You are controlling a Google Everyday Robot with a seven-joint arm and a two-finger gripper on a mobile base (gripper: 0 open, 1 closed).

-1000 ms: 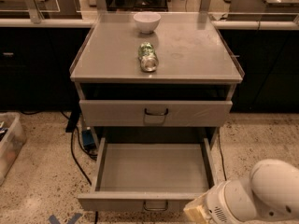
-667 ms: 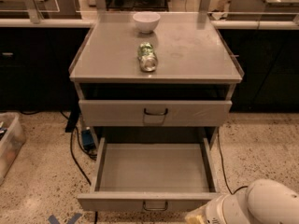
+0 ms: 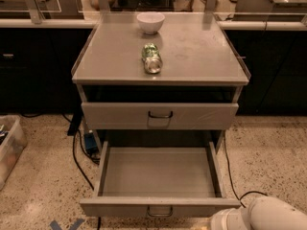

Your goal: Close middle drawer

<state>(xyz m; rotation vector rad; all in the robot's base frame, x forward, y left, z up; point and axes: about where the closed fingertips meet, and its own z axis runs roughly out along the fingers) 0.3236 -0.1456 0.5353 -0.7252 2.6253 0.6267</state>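
Observation:
The middle drawer [image 3: 159,207] is the wide grey one with a low front panel and a small dark loop handle [image 3: 159,211]. It stands pulled far out, and its inside [image 3: 158,171] is empty. Above it, the taller-fronted grey drawer [image 3: 159,115] is nearly shut. The lowest drawer is hidden under the open one. My white arm [image 3: 268,217] shows at the bottom right corner, just right of the drawer's front corner. My gripper is past the bottom edge, out of view.
On the cabinet top [image 3: 201,56] a white bowl [image 3: 150,22] stands at the back and a green can [image 3: 152,58] lies on its side. Black cables [image 3: 79,157] trail on the floor at left. A clear bin [image 3: 9,147] sits at far left. Dark counters stand behind.
My arm has dropped lower and to the right in the view, and the tan gripper end has slipped below the bottom edge. The drawer has not moved.

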